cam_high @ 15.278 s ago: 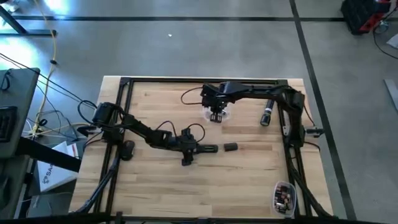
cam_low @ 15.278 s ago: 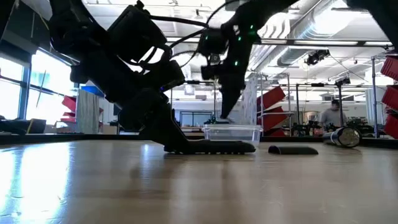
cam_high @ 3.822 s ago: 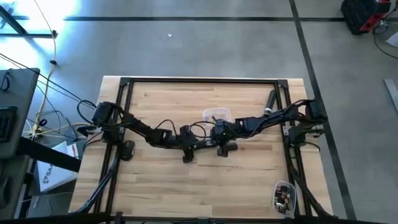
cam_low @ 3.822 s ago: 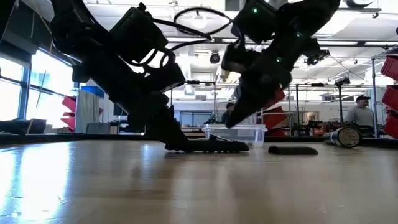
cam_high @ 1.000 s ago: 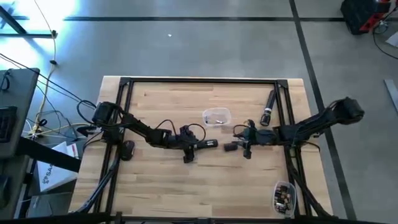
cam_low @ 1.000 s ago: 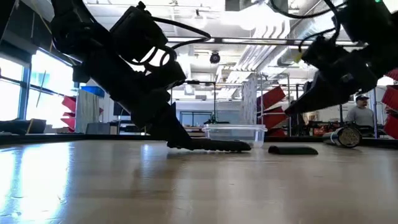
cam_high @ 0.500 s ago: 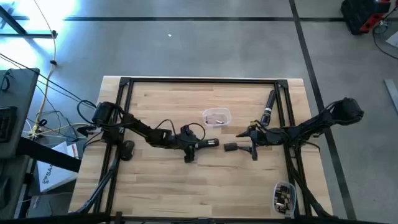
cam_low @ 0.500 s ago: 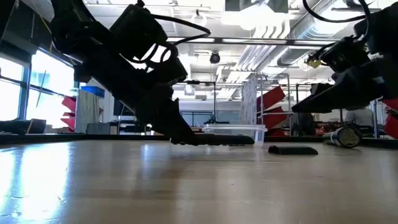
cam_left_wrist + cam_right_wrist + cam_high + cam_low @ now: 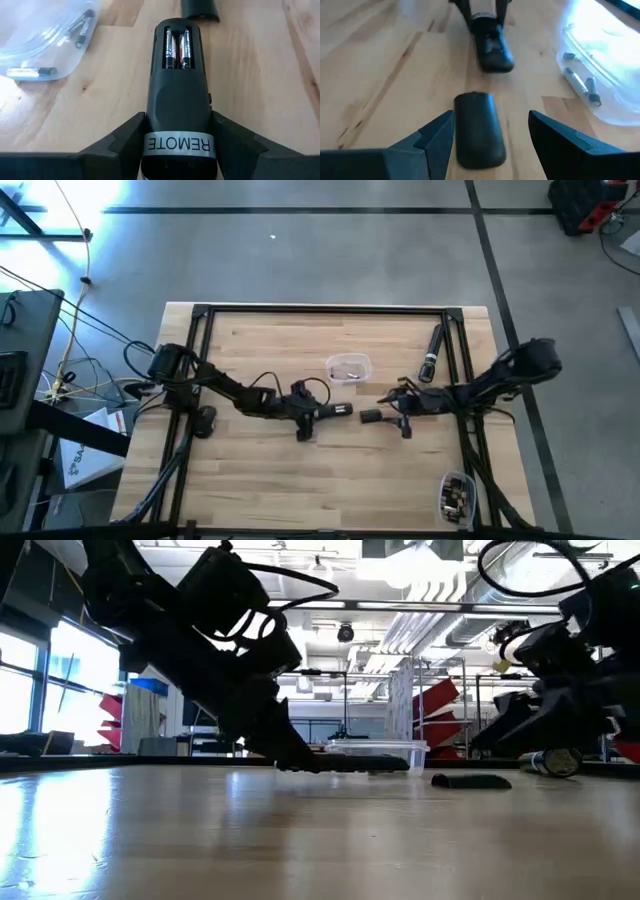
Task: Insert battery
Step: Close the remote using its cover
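Note:
A black remote lies back up with its battery bay open, and two batteries sit side by side in the bay. My left gripper is shut on the remote at the table's middle. The loose black battery cover lies flat on the wood just right of the remote. My right gripper is open, low over the table. Its fingers stand on either side of the cover's near end, and I cannot tell whether they touch it. In the high view the cover is just left of this gripper. My left gripper pinches the remote's two long sides between its two fingers, at the labelled end. The fingers come level from the table's left and lie along the remote. The remote sticks out toward the right, bay up; whether its free end rests on the table cannot be told.
A clear tray with loose batteries stands just behind the remote. A black cylindrical thing lies at the far right by the frame rail. A small box of parts sits at the near right corner.
My right gripper has moved from over the clear tray toward the table's right edge, then come down lower and a little back toward the cover. My left gripper has shifted the remote slightly to the right and raised it a little.

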Tool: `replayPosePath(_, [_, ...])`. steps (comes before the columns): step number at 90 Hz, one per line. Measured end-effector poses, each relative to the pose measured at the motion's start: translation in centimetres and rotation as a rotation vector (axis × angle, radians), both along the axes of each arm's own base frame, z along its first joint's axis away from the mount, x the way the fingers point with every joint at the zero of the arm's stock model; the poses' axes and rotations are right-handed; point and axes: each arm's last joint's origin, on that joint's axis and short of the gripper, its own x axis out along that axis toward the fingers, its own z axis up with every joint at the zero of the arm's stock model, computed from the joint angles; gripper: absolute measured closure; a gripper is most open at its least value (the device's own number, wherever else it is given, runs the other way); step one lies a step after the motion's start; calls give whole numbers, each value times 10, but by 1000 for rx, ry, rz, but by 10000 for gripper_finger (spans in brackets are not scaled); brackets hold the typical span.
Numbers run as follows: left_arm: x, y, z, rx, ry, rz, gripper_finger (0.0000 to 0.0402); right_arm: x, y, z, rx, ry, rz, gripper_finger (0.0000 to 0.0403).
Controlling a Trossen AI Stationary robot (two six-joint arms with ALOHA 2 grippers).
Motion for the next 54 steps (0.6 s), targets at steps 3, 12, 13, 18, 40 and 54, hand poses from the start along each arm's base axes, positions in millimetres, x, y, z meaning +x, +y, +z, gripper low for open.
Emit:
replayPosePath(3, [0,-1,0,-2,3,-6,220,2,-1,-2,13,9,6,181])
replayPosePath(12, [-1,-4,-1,-8,14,-24,220,9,-4,-10,50,49,32,181])
replayPosePath(13, [-1,-4,-1,-8,14,-25,220,10,-4,-11,52,54,35,181])
replayPosePath(18, [-2,-6,-2,-7,24,-31,220,13,-3,-15,63,74,58,181])
replayPosePath(40, [-5,-10,-5,-17,61,-29,220,18,-5,-28,45,69,52,181])
replayPosePath(54, [-5,-10,-5,-19,61,-28,220,24,-6,-35,80,72,70,181])
